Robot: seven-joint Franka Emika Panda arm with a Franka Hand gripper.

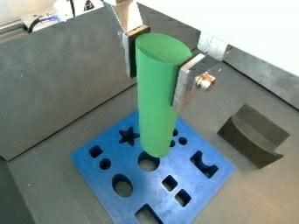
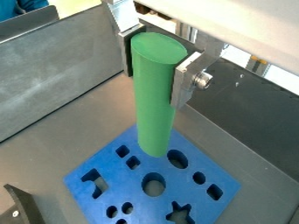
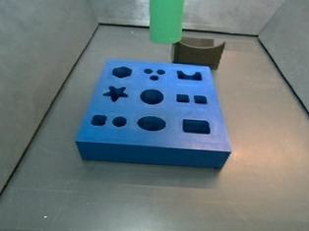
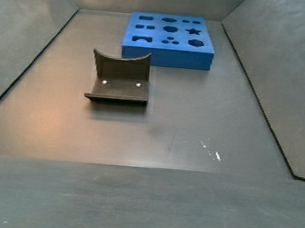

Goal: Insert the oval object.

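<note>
1. Bright green and smooth, the oval object [image 1: 158, 96] is held upright in the gripper [image 1: 156, 66], whose flat silver fingers [image 1: 190, 77] are closed against its upper part on two opposite sides; the same grasp is seen in both wrist views, with the gripper [image 2: 156, 66] near the peg's rounded top [image 2: 156, 45].
2. The oval object is carried in the air above the blue block [image 1: 158, 179]; in both wrist views its lower end is seen over the block's top face, among the cut-outs, but whether it touches the block cannot be told from them.
3. In a side view only the lower part of the oval object [image 3: 166, 18] is shown, hanging above the far edge of the blue block [image 3: 154, 116], well clear of its top face; the gripper itself is out of that picture.
4. The blue block is pierced by holes of several shapes: a star [image 3: 115, 93], round holes [image 3: 152, 96], an oval hole [image 3: 150, 123] and a rectangular hole [image 3: 197, 124].
5. The block is set flat on the grey desk [image 3: 138, 200], which is enclosed by grey walls.
6. A dark grey curved block [image 3: 198, 51] is placed on the desk just beyond the blue block in that side view, apart from it.
7. In a side view the dark grey curved block [image 4: 119, 77] is seen nearer the camera, with the blue block [image 4: 171, 39] behind it; neither the oval object nor the gripper is in that picture.
</note>
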